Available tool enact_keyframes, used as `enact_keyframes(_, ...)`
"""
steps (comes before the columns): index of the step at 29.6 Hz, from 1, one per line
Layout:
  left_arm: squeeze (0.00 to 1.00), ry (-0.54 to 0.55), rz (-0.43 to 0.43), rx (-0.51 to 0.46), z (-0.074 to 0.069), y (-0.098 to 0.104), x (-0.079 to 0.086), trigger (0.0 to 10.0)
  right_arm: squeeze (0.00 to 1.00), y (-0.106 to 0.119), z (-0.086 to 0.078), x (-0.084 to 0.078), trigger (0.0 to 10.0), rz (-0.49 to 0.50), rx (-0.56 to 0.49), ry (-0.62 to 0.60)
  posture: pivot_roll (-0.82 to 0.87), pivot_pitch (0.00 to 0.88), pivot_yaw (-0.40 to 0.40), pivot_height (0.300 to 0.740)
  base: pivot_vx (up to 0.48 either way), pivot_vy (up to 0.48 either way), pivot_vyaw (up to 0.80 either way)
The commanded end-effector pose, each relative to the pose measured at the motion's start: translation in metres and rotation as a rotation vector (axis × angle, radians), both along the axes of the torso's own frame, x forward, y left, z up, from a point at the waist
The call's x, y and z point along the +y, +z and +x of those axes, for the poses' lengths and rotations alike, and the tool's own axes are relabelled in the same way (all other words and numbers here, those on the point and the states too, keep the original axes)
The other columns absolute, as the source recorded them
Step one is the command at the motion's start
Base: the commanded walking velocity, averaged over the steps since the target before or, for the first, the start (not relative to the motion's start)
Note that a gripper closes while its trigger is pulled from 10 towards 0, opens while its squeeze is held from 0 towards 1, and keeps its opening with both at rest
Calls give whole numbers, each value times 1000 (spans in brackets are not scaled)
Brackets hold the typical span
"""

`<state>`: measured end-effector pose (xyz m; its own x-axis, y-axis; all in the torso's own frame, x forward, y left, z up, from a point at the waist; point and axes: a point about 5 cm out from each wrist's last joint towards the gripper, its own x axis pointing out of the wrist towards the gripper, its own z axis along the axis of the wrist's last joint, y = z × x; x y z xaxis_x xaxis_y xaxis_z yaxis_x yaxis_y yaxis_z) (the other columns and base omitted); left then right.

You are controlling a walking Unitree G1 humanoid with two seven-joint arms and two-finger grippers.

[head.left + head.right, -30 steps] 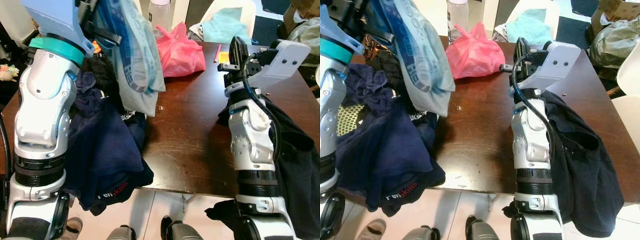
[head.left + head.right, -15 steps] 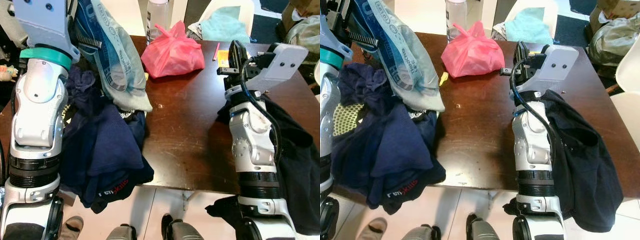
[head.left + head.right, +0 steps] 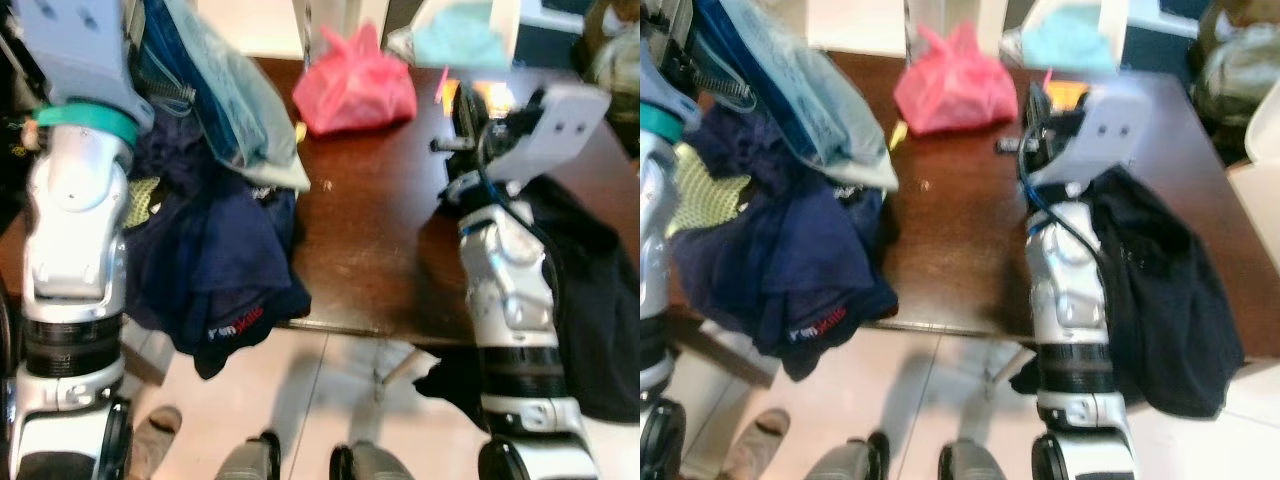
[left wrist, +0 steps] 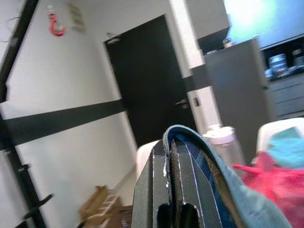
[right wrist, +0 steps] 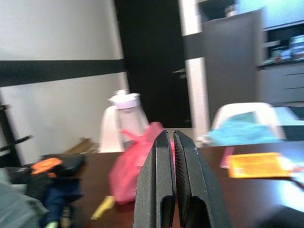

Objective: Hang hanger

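My left gripper (image 4: 169, 199) is raised and shut on a light blue garment (image 3: 225, 110). Its blue striped edge (image 4: 199, 166) lies over the black fingertips. The garment hangs from my left wrist down to the table's left side, over a pile of navy clothes. A dark ribbed piece (image 3: 172, 92) sticks out near its top; I cannot tell what that piece is. My right gripper (image 5: 169, 180) is held up over the table's right side (image 3: 465, 110), shut with nothing between its fingers.
A dark brown table (image 3: 370, 220) carries a pink bag (image 3: 355, 80), a navy clothes pile (image 3: 220, 260), an orange sheet (image 5: 256, 165) and a bottle (image 5: 124, 111). A black garment (image 3: 590, 290) drapes off its front edge, at the right. A white chair with teal cloth (image 3: 460, 35) stands behind. A red hook (image 4: 56, 24) hangs high on the wall.
The whole picture has shifted and blurred: the table has slid up the frame and more floor shows, so the camera has moved. Both grippers hold as before.
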<state>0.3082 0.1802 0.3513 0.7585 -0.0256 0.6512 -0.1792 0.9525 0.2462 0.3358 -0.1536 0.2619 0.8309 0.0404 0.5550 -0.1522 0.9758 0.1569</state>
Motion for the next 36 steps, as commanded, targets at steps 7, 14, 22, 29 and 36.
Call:
enact_keyframes(7, 0, 16, 7, -5, 0, 0, 0, 10000, 0, -2, -1, 1, 10000, -3, 7, 1, 53, 44, 14, 740, -418, 0, 0)
enact_keyframes(14, 0, 13, 10, -8, 1, 1, -1, 10000, 0, -5, -1, 1, 10000, -8, 18, -2, 53, 45, 19, 740, -421, 0, 0)
enact_keyframes(22, 0, 8, 13, -6, 2, 1, -3, 10000, 0, -10, 0, 2, 10000, -16, 41, 1, 49, 43, 21, 740, -422, 0, 0)
enact_keyframes(29, 0, -3, 11, 6, 3, -3, -4, 10000, 0, -21, 1, 2, 10000, -37, 76, -6, 37, 39, 26, 740, -381, 0, 0)
enact_keyframes(36, 0, -23, -8, 35, 7, -6, -7, 10000, 0, -24, 1, 0, 10000, -46, 87, -15, 31, 35, 30, 740, 0, 0, 0)
